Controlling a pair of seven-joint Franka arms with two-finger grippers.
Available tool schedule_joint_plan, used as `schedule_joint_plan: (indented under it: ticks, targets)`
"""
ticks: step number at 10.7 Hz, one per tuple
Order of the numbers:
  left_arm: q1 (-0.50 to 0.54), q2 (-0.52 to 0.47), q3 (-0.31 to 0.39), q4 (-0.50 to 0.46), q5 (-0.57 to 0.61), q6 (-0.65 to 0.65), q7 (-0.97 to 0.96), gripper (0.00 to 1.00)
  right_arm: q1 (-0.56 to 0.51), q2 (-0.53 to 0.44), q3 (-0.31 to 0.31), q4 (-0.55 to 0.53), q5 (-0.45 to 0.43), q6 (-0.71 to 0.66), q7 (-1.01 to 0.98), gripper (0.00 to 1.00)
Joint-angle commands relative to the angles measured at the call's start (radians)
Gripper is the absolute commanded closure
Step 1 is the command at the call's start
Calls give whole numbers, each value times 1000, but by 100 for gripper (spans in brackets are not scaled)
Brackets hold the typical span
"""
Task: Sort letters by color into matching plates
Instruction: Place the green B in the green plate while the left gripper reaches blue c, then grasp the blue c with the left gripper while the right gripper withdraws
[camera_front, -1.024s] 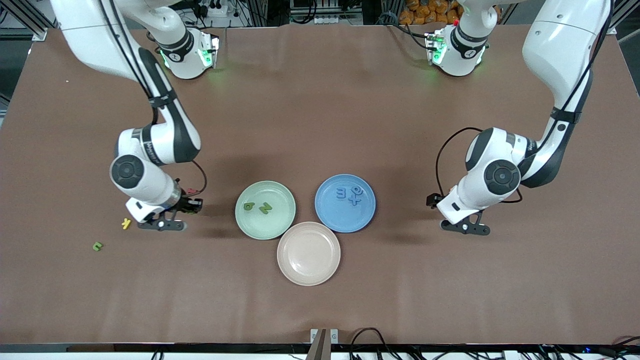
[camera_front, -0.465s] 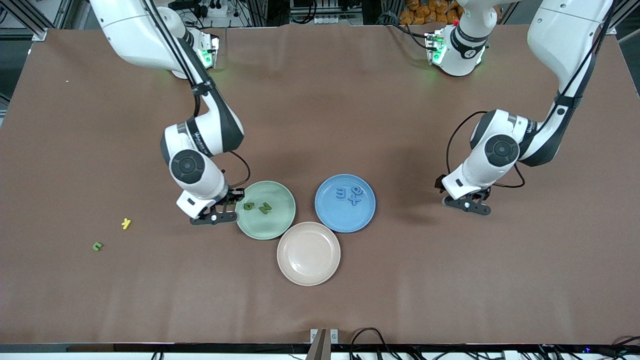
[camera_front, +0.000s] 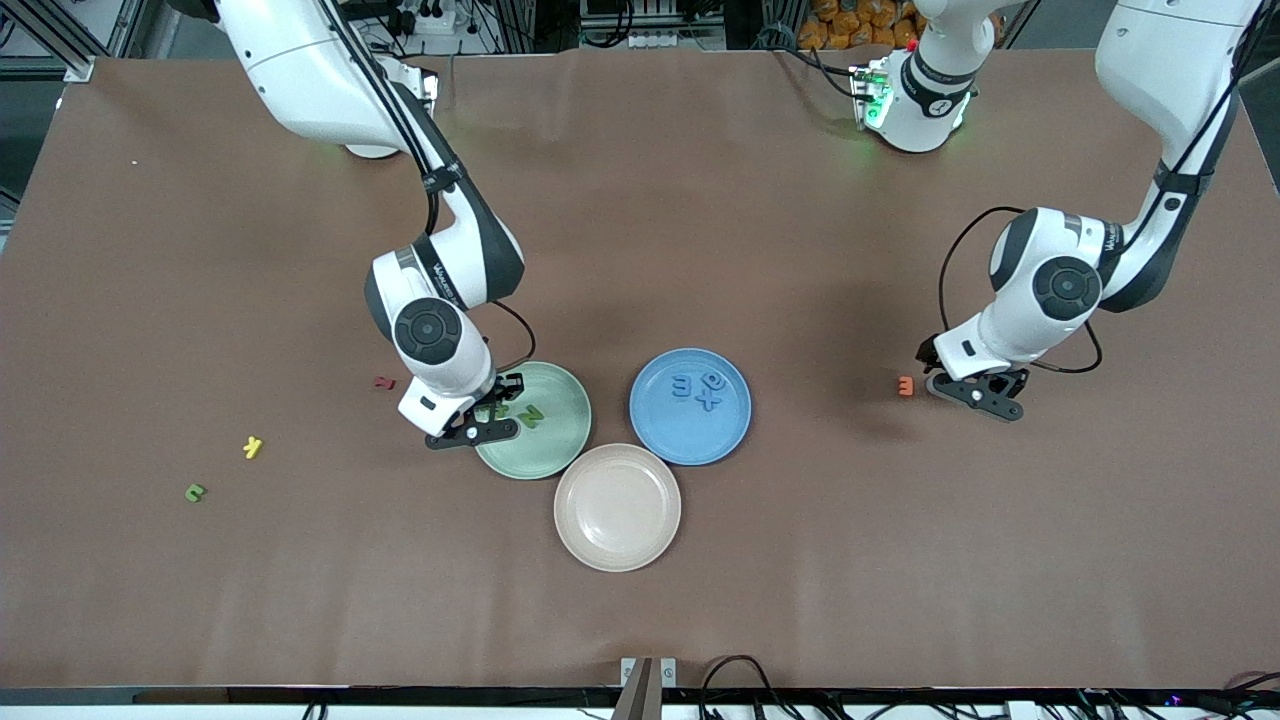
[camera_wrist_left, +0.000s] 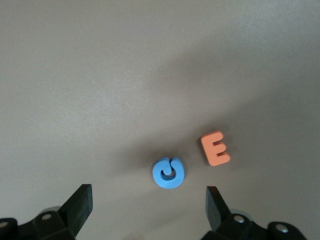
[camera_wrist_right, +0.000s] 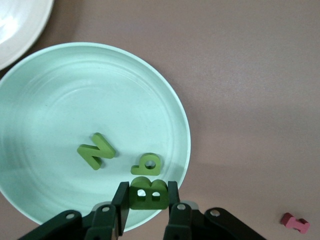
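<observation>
Two green letters: an N (camera_wrist_right: 96, 150) and a second dark green letter (camera_wrist_right: 146, 163) are seen lying flat in the green plate (camera_wrist_right: 35, 90).
Held letter: a dark green B (camera_wrist_right: 148, 193) is clamped between the fingers of the right pincer (camera_front: 483, 419), just over the rim of the green plate.
Blue plate: three blue letters (camera_front: 697, 388) are already laid in the blue plate (camera_front: 735, 430), beside the green plate toward the left arm's end of the desk.
Pale plate: a pinkish plate (camera_front: 617, 507) is set nearer to the front camera, touching both coloured plates; nothing is seen in it.
Left pincer: the left pincer (camera_wrist_left: 148, 201) is held with its jaws wide apart and empty, over a blue letter (camera_wrist_left: 169, 172) and just beside an orange E (camera_wrist_left: 215, 148).
Loose letters: a red letter (camera_front: 384, 382), a yellow letter (camera_front: 253, 447) and a green letter (camera_front: 195, 491) are left on the desk (camera_front: 640, 200) toward the right arm's end.
Step in hand: delivery of the B to the green plate is judged nearly complete.
Next move: the B needs only letting go now, over the green plate; the blue letter calls for a descent centred on it, clear of the E.
</observation>
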Motion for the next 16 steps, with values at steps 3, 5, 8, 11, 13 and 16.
schedule_joint_plan:
  ticks: [3, 5, 8, 11, 13, 16]
  targets:
    - [22, 66, -13, -3, 22, 95, 36, 0, 4, 7, -5, 52, -42, -14, 32, 0]
    - [24, 93, -10, 4, 23, 118, 44, 0, -12, 0, -11, 47, -51, -15, 1, 0]
    - [25, 113, -2, 5, 37, 138, 44, 0, -104, -14, -28, 49, -57, -17, -97, 0]
    - [76, 129, -2, 5, 106, 155, 44, 0, -209, -17, -37, 50, -66, -9, -249, 0]
    - [76, 135, -2, 7, 106, 167, 42, 0, -289, -16, -36, 50, -82, 27, -385, 0]
    - [62, 141, -4, 8, 104, 169, 24, 0, -398, -16, -34, 41, -77, 107, -683, 0]
